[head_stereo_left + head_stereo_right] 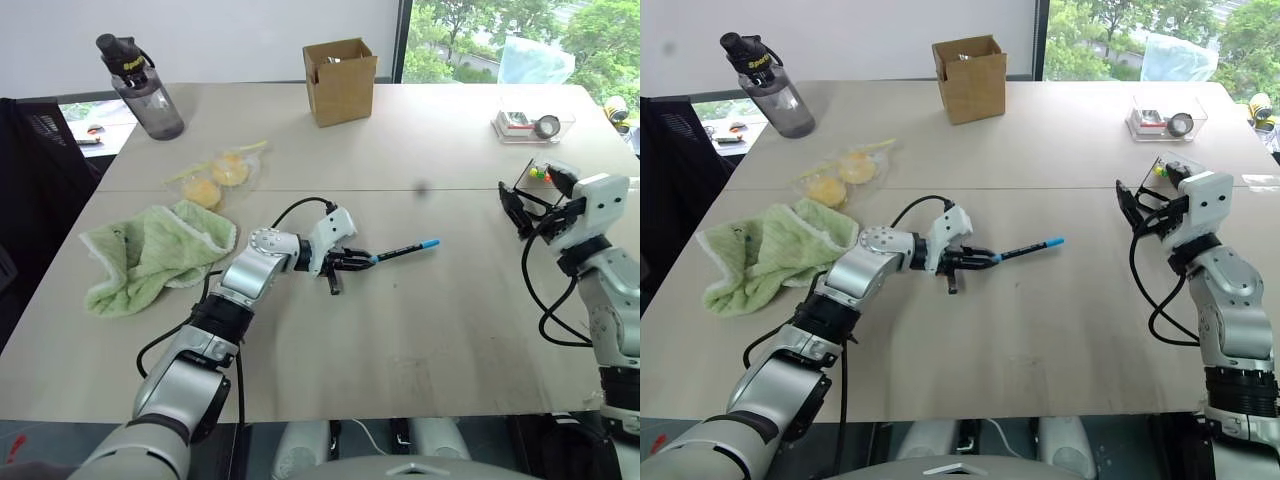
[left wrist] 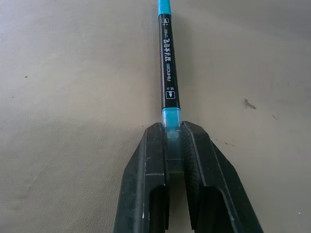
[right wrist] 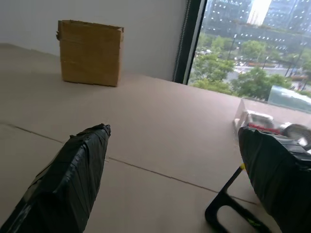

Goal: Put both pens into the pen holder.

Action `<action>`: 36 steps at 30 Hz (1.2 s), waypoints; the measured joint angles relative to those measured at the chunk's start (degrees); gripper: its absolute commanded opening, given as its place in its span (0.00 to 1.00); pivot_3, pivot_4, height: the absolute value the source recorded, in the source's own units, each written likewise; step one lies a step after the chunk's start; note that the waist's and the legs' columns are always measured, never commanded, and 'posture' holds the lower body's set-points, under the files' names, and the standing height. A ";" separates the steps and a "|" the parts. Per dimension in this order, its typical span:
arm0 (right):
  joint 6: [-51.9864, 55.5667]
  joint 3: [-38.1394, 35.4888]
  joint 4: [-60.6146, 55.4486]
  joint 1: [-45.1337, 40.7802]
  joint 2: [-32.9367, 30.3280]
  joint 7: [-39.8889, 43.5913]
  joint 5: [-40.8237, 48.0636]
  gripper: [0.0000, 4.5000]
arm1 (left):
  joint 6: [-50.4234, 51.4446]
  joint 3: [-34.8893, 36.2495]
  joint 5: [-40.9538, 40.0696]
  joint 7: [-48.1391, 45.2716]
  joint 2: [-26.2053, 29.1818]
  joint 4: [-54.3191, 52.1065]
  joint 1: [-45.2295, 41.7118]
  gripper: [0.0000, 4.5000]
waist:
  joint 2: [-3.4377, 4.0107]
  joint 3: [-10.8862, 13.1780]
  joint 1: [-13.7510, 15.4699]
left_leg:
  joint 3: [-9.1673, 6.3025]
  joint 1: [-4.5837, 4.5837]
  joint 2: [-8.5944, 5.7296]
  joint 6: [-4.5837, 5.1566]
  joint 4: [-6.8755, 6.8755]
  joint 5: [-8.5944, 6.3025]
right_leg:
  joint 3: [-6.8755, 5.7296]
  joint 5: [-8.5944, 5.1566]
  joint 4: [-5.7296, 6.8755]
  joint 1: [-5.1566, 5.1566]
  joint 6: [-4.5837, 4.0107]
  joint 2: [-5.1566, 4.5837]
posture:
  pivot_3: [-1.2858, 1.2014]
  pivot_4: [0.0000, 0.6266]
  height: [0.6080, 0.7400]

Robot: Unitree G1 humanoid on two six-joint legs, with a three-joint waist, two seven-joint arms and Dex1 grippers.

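Left hand (image 1: 352, 262) clamped on the blue pen's (image 1: 405, 250) near cap end, pen flat on the table (image 1: 430, 330), long axis running straight out past the fingertips. Pen holder (image 1: 537, 177) sits well beyond the pen tip, just behind the right hand (image 1: 522, 212), which is wide open, empty and much nearer it.

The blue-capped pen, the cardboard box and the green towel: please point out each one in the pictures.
blue-capped pen (image 1: 404, 251), left eye view, on the middle of its black barrel.
cardboard box (image 1: 343, 88), left eye view, on its front wall.
green towel (image 1: 150, 255), left eye view, on the middle of the crumpled cloth.
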 measured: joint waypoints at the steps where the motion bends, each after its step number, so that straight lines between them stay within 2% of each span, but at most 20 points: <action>1: 3.91 -0.24 -1.86 1.20 1.39 0.96 5.09 1.00 | 0.29 1.99 -1.43 0.81 -1.85 0.07 0.98 0.01 | -0.01 0.01 0.05 | -0.02 -0.02 0.01 0.00 0.01 0.00 | -0.01 0.00 0.00 0.00 0.00 0.00 | 0.52 0.24 0.97; 3: 8.88 -0.27 -3.67 3.07 2.09 2.81 11.01 1.00 | 0.76 4.28 -4.51 0.20 -3.45 -0.86 2.32 0.01 | 0.00 0.01 0.14 | -0.03 -0.05 0.02 0.01 0.01 -0.01 | -0.02 0.00 0.00 -0.01 0.00 -0.02 | 0.52 0.24 0.97; 7: 19.69 -0.35 -6.55 7.92 2.78 8.15 24.86 1.00 | 8.76 10.96 -17.97 -2.53 -6.44 -10.75 6.43 0.01 | 0.01 0.02 0.20 | -0.06 -0.09 0.06 0.19 0.01 -0.11 | -0.07 0.01 -0.05 -0.02 0.00 -0.08 | 0.52 0.24 0.97; 13: 26.56 -2.07 -6.21 5.22 6.13 9.19 37.81 1.00 | 23.57 14.70 -30.55 -2.92 -5.53 -17.50 8.77 0.01 | 0.01 0.02 -0.51 | -0.08 0.05 0.04 0.27 0.08 -0.16 | -0.05 0.01 0.09 0.03 -0.01 0.01 | 0.52 0.24 0.97; 19: 29.91 -2.99 -7.39 1.88 7.46 9.08 46.48 1.00 | 26.93 15.25 -33.01 -1.58 -5.06 -19.16 8.82 0.01 | 0.01 0.02 -0.62 | -0.12 0.03 0.03 0.26 0.11 -0.15 | -0.08 0.00 0.11 0.03 0.00 0.03 | 0.52 0.24 0.97; 22: 30.43 -2.18 -9.12 1.61 8.22 8.82 47.67 1.00 | 26.95 15.28 -33.01 -1.16 -5.11 -19.15 8.81 0.01 | 0.01 0.02 -0.68 | -0.11 0.02 0.04 0.25 0.10 -0.15 | -0.08 0.00 0.10 0.03 0.00 0.02 | 0.52 0.24 0.97; 24: 30.75 -1.81 -9.45 0.83 8.90 8.41 48.35 0.89 | 26.95 15.27 -33.04 -1.02 -5.37 -19.15 8.81 0.00 | 0.01 0.02 -0.69 | -0.11 0.02 0.04 0.25 0.10 -0.15 | -0.07 0.00 0.10 0.03 0.00 0.02 | 0.52 0.24 0.97; 26: 30.78 -1.54 -9.82 0.65 8.88 8.05 48.33 0.73 | 26.95 15.26 -33.03 -0.95 -5.45 -19.15 8.81 0.00 | 0.01 0.02 -0.70 | -0.11 0.02 0.03 0.25 0.10 -0.15 | -0.07 0.00 0.10 0.03 0.00 0.01 | 0.52 0.24 0.97; 33: 30.89 -1.25 -10.03 0.74 8.33 7.62 47.47 0.00 | 26.94 15.03 -33.69 -2.19 -5.25 -19.16 8.79 0.00 | 0.01 0.02 -0.71 | -0.10 0.02 0.03 0.25 0.10 -0.15 | -0.08 0.00 0.09 0.03 0.00 0.02 | 0.52 0.24 0.97; 36: 31.06 -1.23 -10.03 0.82 8.31 7.68 47.54 0.00 | 26.55 14.89 -33.34 -2.49 -5.02 -19.16 8.79 0.00 | 0.01 0.02 -0.72 | -0.11 0.02 0.03 0.26 0.10 -0.15 | -0.08 0.00 0.10 0.03 0.00 0.02 | 0.52 0.24 0.97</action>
